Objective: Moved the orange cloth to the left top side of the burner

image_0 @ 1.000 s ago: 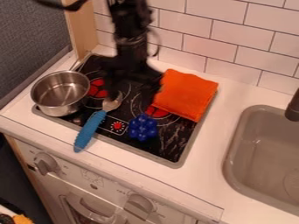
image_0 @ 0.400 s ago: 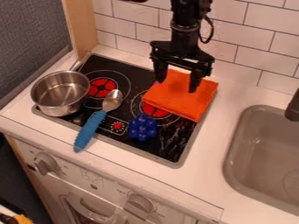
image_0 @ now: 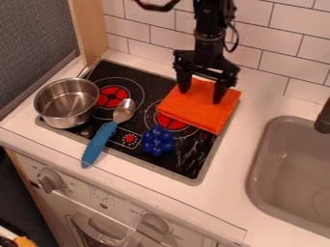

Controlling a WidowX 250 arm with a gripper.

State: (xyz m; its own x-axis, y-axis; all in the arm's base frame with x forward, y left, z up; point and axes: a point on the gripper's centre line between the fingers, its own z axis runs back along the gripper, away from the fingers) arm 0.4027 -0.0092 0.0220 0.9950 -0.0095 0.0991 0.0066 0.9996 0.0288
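My fingers (image_0: 202, 96): one pair, parted wide, pointing down over the cloth (image_0: 201, 107). Cloth: one, orange, folded, at the stove's (image_0: 193, 166) back right, partly covering a red burner (image_0: 171, 123).

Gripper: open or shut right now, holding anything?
Gripper: open, fingers apart over the folded orange cloth; whether they touch it can't be told, but nothing looks pinched.

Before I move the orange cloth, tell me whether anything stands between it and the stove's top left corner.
Nothing visible blocks the orange cloth along the back of the stove; the metal pot and blue-handled spoon sit nearer the front.
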